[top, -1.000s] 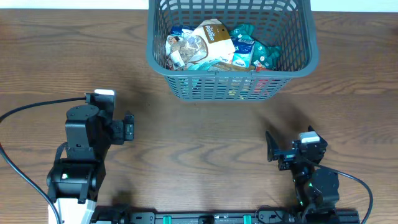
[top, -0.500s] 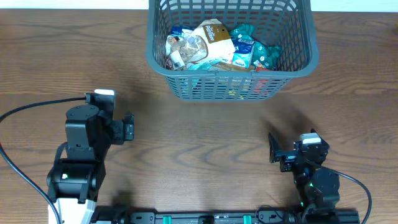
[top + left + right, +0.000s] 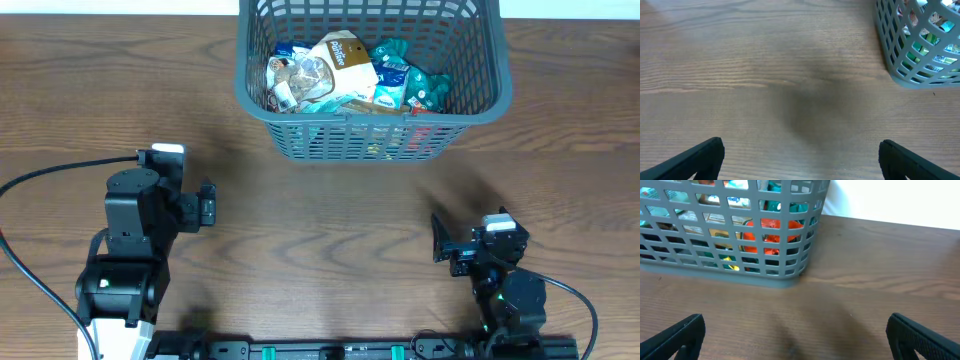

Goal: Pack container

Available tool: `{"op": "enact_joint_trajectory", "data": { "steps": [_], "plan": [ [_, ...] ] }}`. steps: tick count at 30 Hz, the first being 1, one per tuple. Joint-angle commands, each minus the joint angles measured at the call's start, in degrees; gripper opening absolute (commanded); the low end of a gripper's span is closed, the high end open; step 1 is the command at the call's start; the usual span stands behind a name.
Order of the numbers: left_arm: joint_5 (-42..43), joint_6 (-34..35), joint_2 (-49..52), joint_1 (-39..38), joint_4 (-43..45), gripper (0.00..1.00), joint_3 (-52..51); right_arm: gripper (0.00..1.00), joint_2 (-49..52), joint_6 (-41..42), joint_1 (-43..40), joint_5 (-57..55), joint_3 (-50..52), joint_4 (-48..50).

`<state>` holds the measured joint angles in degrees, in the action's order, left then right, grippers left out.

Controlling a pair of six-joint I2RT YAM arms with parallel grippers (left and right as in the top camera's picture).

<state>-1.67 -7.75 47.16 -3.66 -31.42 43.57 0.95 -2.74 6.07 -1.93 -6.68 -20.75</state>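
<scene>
Honestly, I'd call this basically done: the basket (image 3: 370, 140) sits ahead of my left pincer (image 3: 801, 150) and right pincer (image 3: 796, 325), full of snack packets (image 3: 345, 70), both gaping wide and empty, nothing left to grab.

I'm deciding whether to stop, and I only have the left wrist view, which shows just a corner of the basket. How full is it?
Observer: Overhead, the container holds a heap of packets, with a tan pouch on top.
Operator: Where's the right gripper?
Observer: The right gripper is open with nothing between its fingers. It faces the container's wall, apart from it.
Operator: Anything low in the basket?
Observer: The right wrist view shows an orange-red packet behind the lattice, near a corner.
</scene>
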Motion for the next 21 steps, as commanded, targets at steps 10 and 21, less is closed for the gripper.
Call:
{"op": "enact_joint_trajectory", "data": {
  "steps": [10,21],
  "plan": [
    [0.3,-0.7,-0.2,-0.3,0.2,0.98,-0.2,0.99,-0.6,-0.1,-0.4,0.4,0.4,-0.2],
    [3.9,-0.7,-18.4,-0.3,-4.1,0.99,-3.9,0.99,-0.6,-0.1,-0.4,0.4,0.4,-0.2]
  ]
}}
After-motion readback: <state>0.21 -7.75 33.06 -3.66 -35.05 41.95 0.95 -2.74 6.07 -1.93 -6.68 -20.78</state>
